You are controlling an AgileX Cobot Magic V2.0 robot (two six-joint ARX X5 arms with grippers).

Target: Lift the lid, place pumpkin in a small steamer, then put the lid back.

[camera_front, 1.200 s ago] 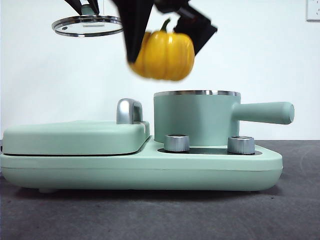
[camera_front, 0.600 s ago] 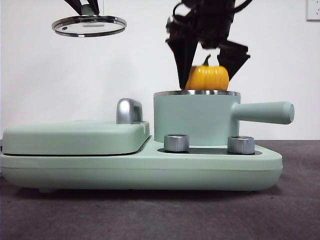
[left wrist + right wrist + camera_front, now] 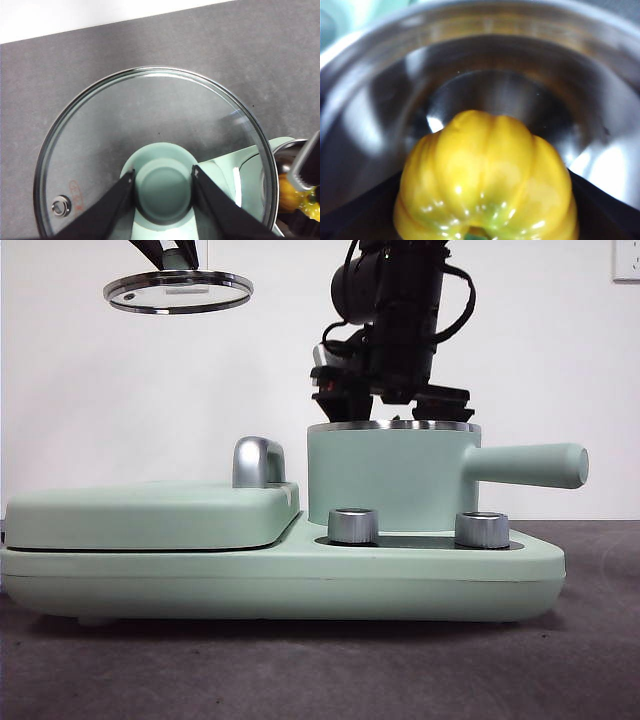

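Note:
My left gripper point(image 3: 163, 172) is shut on the mint-green knob point(image 3: 164, 192) of the lid point(image 3: 90, 150) and holds it level, high at the upper left of the front view point(image 3: 178, 290). The small steamer point(image 3: 390, 480) stands on the right of the appliance, its handle point(image 3: 525, 465) pointing right. My right gripper point(image 3: 485, 175) reaches down into the steamer point(image 3: 470, 60), shut on the pumpkin point(image 3: 487, 165), with a dark jaw against each side of it. In the front view the right arm point(image 3: 392, 330) stands over the pot and the pumpkin is hidden inside. The left wrist view shows a bit of the pumpkin point(image 3: 295, 197).
The steamer sits on a mint-green appliance base point(image 3: 280, 580) with a flat griddle cover point(image 3: 150, 512) on the left, a steel handle point(image 3: 258, 462) and two steel knobs point(image 3: 353, 525) point(image 3: 482, 529) in front. The table point(image 3: 300, 670) is dark grey.
My right gripper has moved right and down with the pumpkin, from above the steamer's left side into the steamer. The lid stays held in the same place.

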